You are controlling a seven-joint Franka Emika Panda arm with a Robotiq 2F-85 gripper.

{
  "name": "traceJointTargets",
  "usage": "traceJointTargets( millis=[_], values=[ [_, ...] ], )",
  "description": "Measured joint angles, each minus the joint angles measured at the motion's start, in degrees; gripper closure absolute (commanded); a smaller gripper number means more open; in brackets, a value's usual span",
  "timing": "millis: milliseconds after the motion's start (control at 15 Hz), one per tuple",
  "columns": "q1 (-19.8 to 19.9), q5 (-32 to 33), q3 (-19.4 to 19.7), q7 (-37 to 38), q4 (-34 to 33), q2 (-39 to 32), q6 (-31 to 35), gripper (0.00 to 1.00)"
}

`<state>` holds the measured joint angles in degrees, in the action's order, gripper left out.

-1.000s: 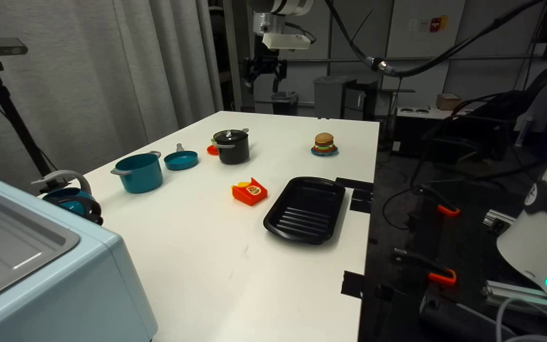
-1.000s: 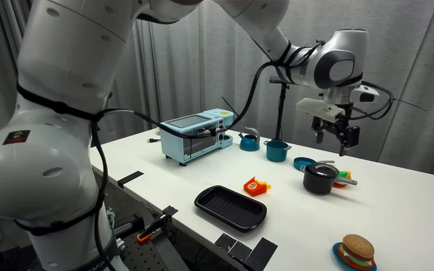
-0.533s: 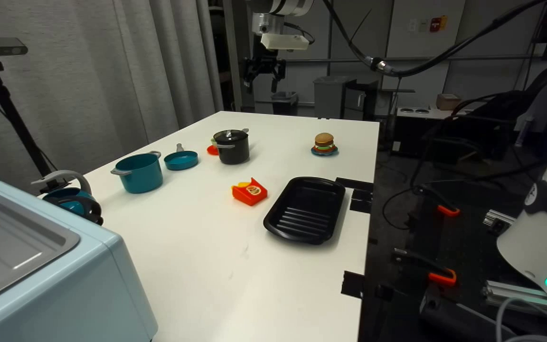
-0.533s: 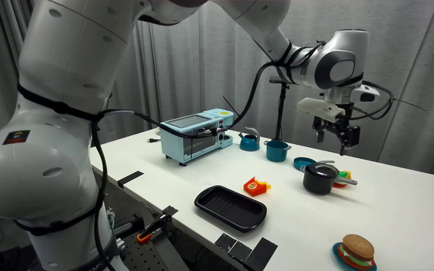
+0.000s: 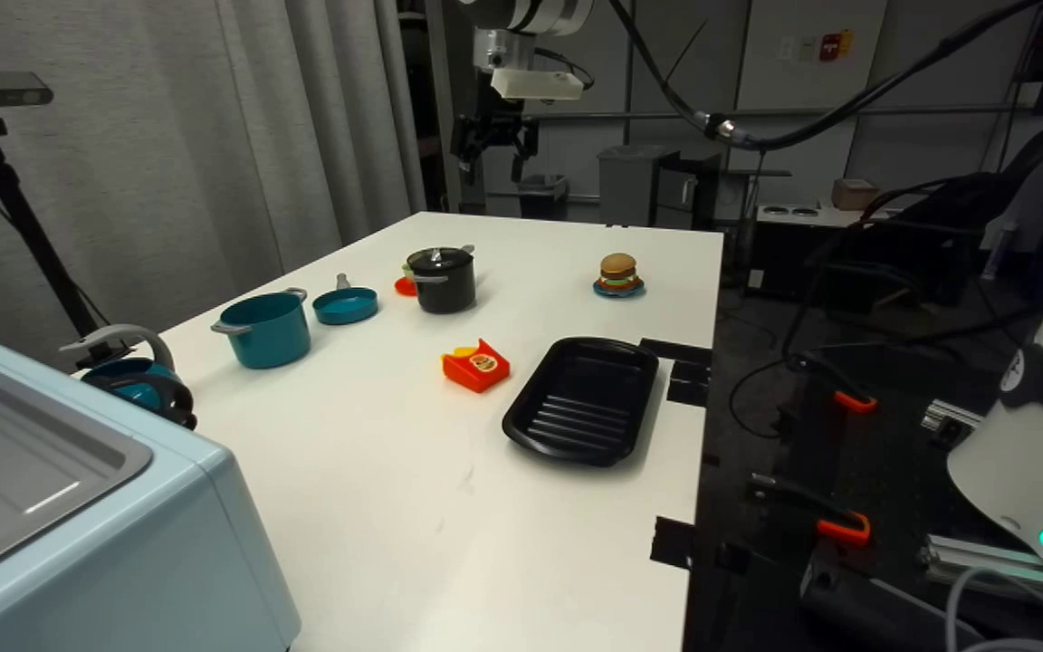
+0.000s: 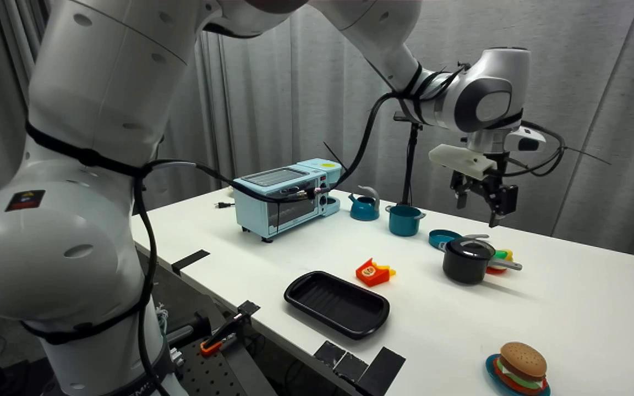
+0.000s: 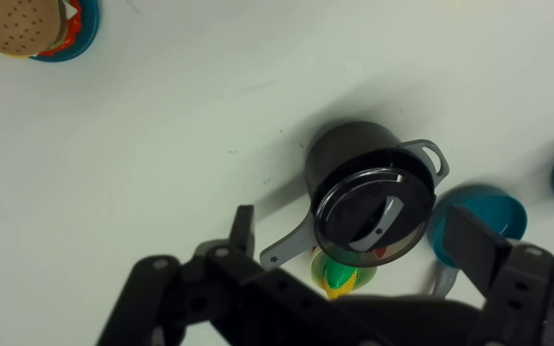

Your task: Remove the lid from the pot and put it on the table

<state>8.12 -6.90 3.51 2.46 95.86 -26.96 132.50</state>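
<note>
Poised higher than the pot (image 7: 349,149) with spread, empty fingers (image 7: 474,245); best centred, then lowered to pinch the lid (image 7: 354,206) by its handle (image 7: 384,224).

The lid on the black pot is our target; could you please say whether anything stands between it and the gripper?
Nothing visible does: the open gripper hangs higher than the lid, which shows unobstructed in the wrist view. The teal pan stands beside the black pot, lower than the lid.
</note>
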Motion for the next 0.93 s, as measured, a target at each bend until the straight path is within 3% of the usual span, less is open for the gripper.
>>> traceJointTargets(
  millis=[933],
  values=[
    [-2.1,-0.9,-3.0,5.6,-11.2,-11.8,0.9,0.0]
  ],
)
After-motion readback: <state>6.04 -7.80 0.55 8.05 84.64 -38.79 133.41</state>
